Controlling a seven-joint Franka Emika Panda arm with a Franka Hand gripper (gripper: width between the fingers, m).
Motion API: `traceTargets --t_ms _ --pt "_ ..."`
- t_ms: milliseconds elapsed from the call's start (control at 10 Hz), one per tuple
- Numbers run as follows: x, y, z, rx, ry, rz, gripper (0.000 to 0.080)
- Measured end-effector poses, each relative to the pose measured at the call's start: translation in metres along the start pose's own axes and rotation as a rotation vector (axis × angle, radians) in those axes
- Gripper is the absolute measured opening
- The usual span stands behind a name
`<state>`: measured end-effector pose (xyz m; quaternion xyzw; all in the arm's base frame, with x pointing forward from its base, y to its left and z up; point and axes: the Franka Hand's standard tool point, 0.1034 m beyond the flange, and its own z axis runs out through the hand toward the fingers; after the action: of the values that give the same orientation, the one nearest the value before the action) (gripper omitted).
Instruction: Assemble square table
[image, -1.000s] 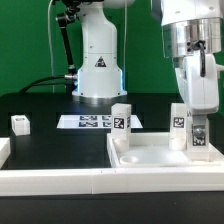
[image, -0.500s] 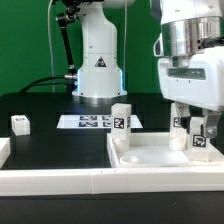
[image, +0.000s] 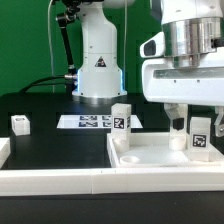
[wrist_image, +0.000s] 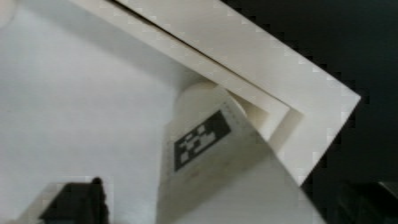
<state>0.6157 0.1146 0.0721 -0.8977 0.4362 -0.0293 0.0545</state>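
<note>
The white square slab (image: 150, 156) lies at the exterior view's right, inside the border wall. One tagged white leg (image: 121, 121) stands upright at its far left corner. Another tagged leg (image: 200, 137) stands upright near the slab's right edge. My gripper (image: 196, 126) hangs over this leg, open, with a finger on either side and a gap showing. In the wrist view the leg (wrist_image: 222, 140) rises from the slab's corner (wrist_image: 89, 100) between my dark fingers, with my gripper (wrist_image: 228, 206) astride it. A loose leg (image: 20, 123) lies on the black table at the exterior view's left.
The marker board (image: 92, 122) lies flat behind the slab. A long low white border wall (image: 60, 181) runs along the front. The robot's white base (image: 98, 60) stands at the back, with cables to its left.
My hand has turned about its vertical axis over the right-hand leg, from narrow side to broad side facing the camera. The legs and slab have stayed put.
</note>
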Motion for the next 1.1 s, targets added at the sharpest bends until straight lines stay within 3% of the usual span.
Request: traceTargets --t_ms 400,800,900,1000,1100 --pt "0.0020 0.0000 -0.0017 -0.049 0.019 -0.498 0.0649" --pt "0.0060 0.0012 -0.0025 -0.051 0.020 -0.641 0.0619" --pt "0.0061 0.0012 -0.0026 -0.051 0.020 -0.640 0.0394" --pt "0.0061 0.0012 -0.0026 -0.051 0.021 -0.615 0.0394" --pt "0.0062 0.0014 -0.0025 -0.051 0.021 -0.606 0.0287"
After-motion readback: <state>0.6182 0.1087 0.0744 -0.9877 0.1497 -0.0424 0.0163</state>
